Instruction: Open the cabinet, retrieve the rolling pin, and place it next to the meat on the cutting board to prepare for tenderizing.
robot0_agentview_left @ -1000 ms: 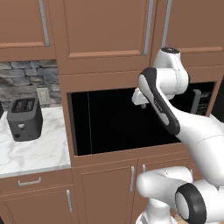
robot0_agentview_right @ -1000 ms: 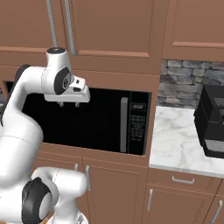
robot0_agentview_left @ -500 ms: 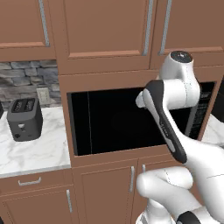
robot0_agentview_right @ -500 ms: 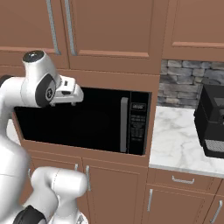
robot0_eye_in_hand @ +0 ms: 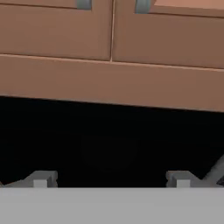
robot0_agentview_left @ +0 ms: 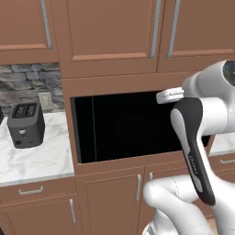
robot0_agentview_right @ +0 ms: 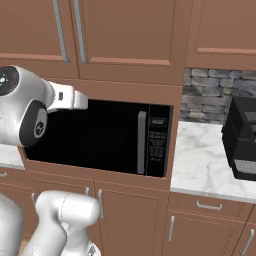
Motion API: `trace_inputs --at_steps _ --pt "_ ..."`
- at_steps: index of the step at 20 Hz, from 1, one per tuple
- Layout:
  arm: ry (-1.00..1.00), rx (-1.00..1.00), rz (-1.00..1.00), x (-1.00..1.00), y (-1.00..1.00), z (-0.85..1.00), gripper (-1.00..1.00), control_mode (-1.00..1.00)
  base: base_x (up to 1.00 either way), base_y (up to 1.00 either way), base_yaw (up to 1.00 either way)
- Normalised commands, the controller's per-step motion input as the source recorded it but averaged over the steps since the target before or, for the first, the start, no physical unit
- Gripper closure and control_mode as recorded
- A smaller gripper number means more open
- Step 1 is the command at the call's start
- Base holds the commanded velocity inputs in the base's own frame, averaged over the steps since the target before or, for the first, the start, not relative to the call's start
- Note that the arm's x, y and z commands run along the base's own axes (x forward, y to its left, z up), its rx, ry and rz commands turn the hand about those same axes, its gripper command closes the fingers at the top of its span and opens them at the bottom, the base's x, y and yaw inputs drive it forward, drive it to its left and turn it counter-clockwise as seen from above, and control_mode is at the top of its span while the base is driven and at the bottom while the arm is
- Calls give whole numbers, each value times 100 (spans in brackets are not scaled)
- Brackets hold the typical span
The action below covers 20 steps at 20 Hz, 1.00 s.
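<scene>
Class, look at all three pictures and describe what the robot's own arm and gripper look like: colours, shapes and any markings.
The arm is made of glossy white rounded segments, with a long dark grey panel down one link and dark round joint caps. The gripper ends in two small, blocky, light grey finger tips. No cables are visible, but there is small lettering on the dark panel.

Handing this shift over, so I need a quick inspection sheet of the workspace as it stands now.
Surface: white marble counter either side of a built-in microwave.
Job's things: cabinet above, doors closed; others nothing seen.
Clutter: toaster on the left counter, black coffee machine on the right.
Grippers: gripper open, empty, facing the microwave just below the cabinet doors.
Cables: nothing seen.
Surroundings: stone backsplash, low cabinets closed.
</scene>
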Motion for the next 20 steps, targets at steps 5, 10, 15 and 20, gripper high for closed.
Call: trace_inputs --at_steps 5,10,15,20 --pt "-43 0 -1 -24 -9 90 -100 -100 0 0 0" --pt "-39 0 -1 -15 -8 90 -100 -100 0 0 0" --pt "-31 0 -3 -1 -3 73 -100 -100 0 0 0" --pt "-9 1 -5 3 -3 18 -100 -100 0 0 0"
